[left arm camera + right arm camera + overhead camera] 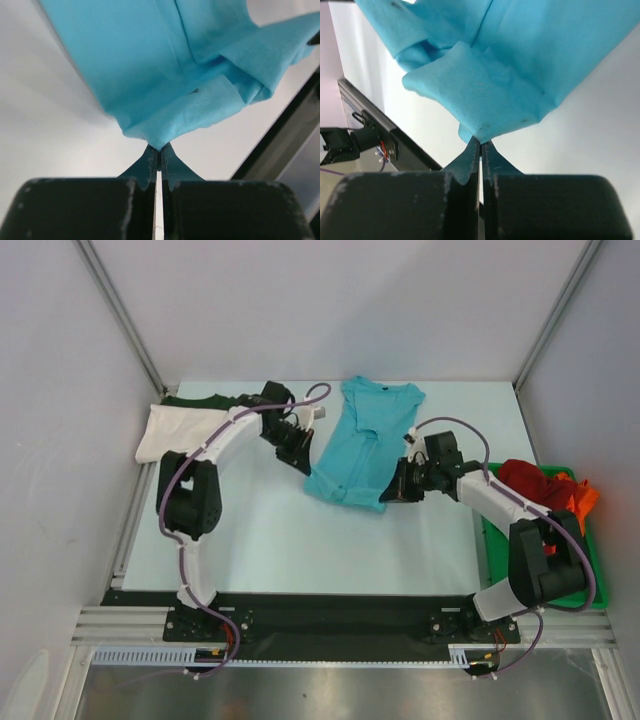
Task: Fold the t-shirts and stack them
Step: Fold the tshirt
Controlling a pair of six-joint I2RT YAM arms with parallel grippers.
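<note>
At lower centre of the top view, the left gripper (pixel 159 150) is clamped on one hem corner of the turquoise t-shirt (pixel 362 440), and the right gripper (pixel 481 144) is pinched on the opposite corner. Gripping both corners spreads the hem, probably so it can be carried toward the collar as one fold. At right, the red t-shirt (pixel 522 478) and orange t-shirt (pixel 585 498) lie heaped in the green tray (pixel 490 540), unfolded. At upper left, the white t-shirt (pixel 165 432) lies against the dark green t-shirt (pixel 195 399), likely the stack location.

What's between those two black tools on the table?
The turquoise t-shirt: its near hem runs from the left tool to the right tool, each shut on a corner, as the top view shows.
</note>
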